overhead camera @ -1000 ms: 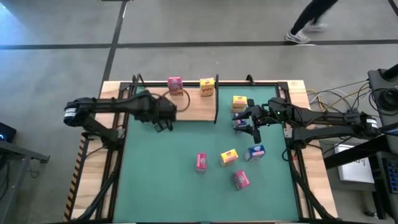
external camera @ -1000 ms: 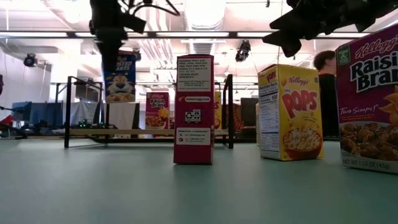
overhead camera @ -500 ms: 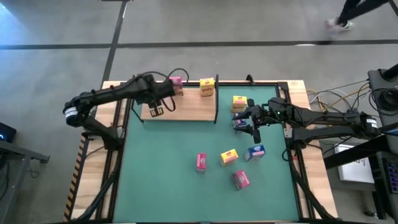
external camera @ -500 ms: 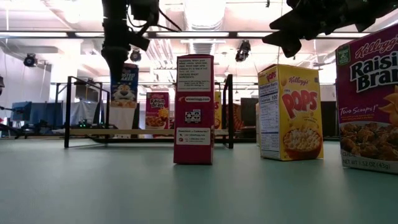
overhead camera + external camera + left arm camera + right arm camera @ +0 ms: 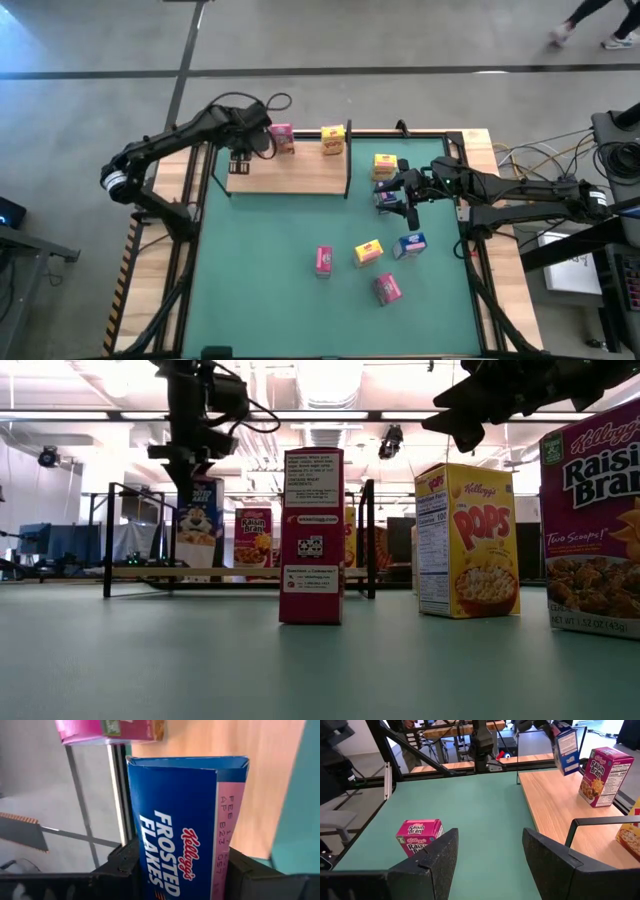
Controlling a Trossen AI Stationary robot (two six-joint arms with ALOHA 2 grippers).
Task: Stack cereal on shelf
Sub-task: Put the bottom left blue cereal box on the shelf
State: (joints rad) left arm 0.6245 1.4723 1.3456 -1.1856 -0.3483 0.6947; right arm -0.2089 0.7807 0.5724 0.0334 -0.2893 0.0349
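Note:
My left gripper (image 5: 243, 157) is shut on a blue Frosted Flakes cereal box (image 5: 180, 825) and holds it over the far left part of the light-wood shelf (image 5: 300, 175). A pink box (image 5: 282, 138) and a yellow box (image 5: 333, 140) stand on the shelf's far edge. Another yellow box (image 5: 385, 165) stands on the mat just right of the shelf. My right gripper (image 5: 490, 855) hovers open beside it, with nothing between its fingers. Several more boxes lie on the green mat: pink (image 5: 323, 260), yellow (image 5: 368, 252), blue (image 5: 410, 245) and pink (image 5: 388, 289). My left gripper pinches the blue box between its two fingers, on two opposite sides (image 5: 225, 865) at the end nearest the wrist. The fingers (image 5: 120, 870) come steeply from above. The box (image 5: 567, 747) hangs below them, a little tilted and clear of the shelf.
Black frame posts (image 5: 348, 160) stand at the shelf's corners and along its right end. A blue box (image 5: 384, 198) shows partly under my right arm. Cables and equipment (image 5: 560, 180) lie off the table's right side. Bare mat (image 5: 260, 290) spreads at the near left.
My left gripper has carried the blue box from over the shelf's near left edge toward the far edge and slightly left. It has rolled its wrist, and the box has turned with it. My right arm has kept still.

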